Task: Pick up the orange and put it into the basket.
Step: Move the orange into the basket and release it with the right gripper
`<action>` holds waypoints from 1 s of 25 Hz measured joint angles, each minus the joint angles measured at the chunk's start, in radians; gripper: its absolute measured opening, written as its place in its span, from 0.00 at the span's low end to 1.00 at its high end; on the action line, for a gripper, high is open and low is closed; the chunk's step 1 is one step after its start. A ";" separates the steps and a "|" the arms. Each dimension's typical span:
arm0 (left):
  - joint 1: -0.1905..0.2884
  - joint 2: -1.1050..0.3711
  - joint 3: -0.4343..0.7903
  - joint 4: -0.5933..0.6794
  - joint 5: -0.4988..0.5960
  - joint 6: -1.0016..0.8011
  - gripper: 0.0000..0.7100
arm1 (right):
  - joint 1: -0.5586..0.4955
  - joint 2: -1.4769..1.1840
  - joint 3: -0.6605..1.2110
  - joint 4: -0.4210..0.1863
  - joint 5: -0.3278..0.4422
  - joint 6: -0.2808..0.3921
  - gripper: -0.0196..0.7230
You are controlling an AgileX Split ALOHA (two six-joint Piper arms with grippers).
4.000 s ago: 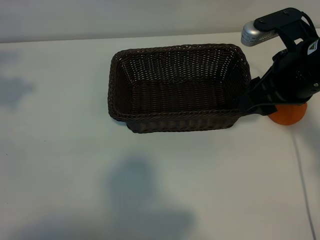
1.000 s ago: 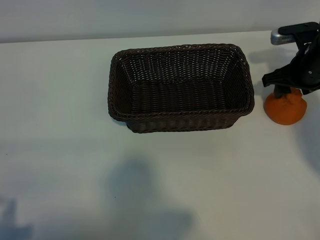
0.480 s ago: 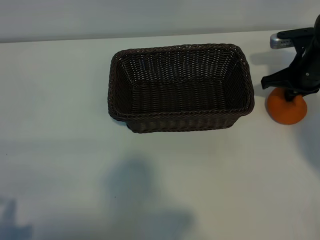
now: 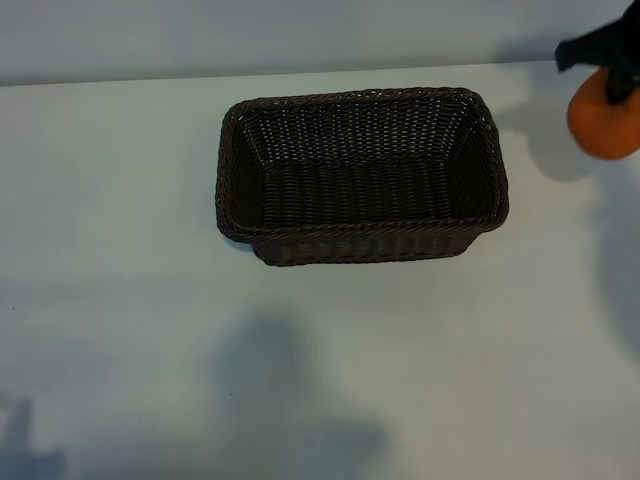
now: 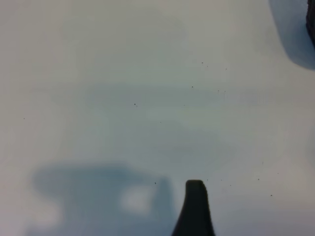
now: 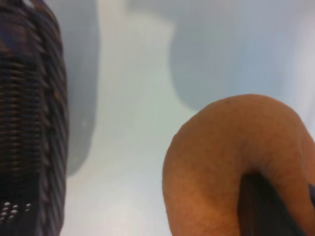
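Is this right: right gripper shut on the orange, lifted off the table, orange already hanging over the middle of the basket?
Not quite. The right gripper is shut on the orange and has it off the table, but the orange hangs to the right of the basket, clear of its rim, not over the middle. The exterior view shows this; the basket is empty.

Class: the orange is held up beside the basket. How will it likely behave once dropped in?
The orange is round, so it will probably roll across the flat floor of the basket. The sloping woven sides should stop it. The right gripper pinches only its top, so it may swing.
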 joint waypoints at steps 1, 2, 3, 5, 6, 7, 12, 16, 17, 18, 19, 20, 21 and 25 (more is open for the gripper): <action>0.000 0.000 0.000 0.000 0.000 0.000 0.83 | 0.000 -0.001 -0.018 -0.001 0.018 -0.002 0.15; 0.000 0.000 0.000 0.000 0.000 0.000 0.83 | 0.000 -0.001 -0.029 -0.003 0.030 -0.005 0.15; 0.000 0.000 0.000 0.000 0.000 0.000 0.83 | 0.000 -0.001 -0.034 -0.003 0.037 -0.007 0.15; 0.000 0.000 0.000 0.000 0.000 0.000 0.83 | 0.000 -0.001 -0.036 0.003 0.045 -0.013 0.15; 0.000 0.000 0.000 0.000 0.000 0.000 0.83 | 0.000 -0.001 -0.036 0.013 0.051 -0.020 0.15; 0.000 0.000 0.000 0.000 0.000 0.000 0.83 | 0.003 -0.001 -0.036 0.025 0.057 -0.028 0.15; 0.000 0.000 0.000 0.000 0.000 0.000 0.83 | 0.075 -0.008 -0.036 0.043 0.074 -0.052 0.15; 0.000 0.000 0.000 0.000 0.000 0.000 0.83 | 0.204 -0.017 -0.047 0.058 0.084 -0.052 0.15; 0.000 0.000 0.000 0.000 0.000 0.000 0.83 | 0.239 -0.017 -0.048 0.061 0.083 -0.052 0.15; 0.000 0.000 0.000 0.000 0.000 0.000 0.83 | 0.272 -0.017 -0.048 0.066 0.083 -0.052 0.15; 0.000 0.000 0.000 0.000 0.000 0.000 0.83 | 0.297 -0.017 -0.048 0.069 0.080 -0.052 0.15; 0.000 0.000 0.000 0.000 0.000 0.000 0.83 | 0.322 -0.017 -0.048 0.070 0.073 -0.052 0.15; 0.000 0.000 0.000 0.000 0.000 0.000 0.83 | 0.342 -0.017 -0.048 0.072 0.063 -0.052 0.15; 0.000 0.000 0.000 0.000 0.000 0.001 0.83 | 0.385 -0.003 -0.066 0.073 0.035 -0.049 0.15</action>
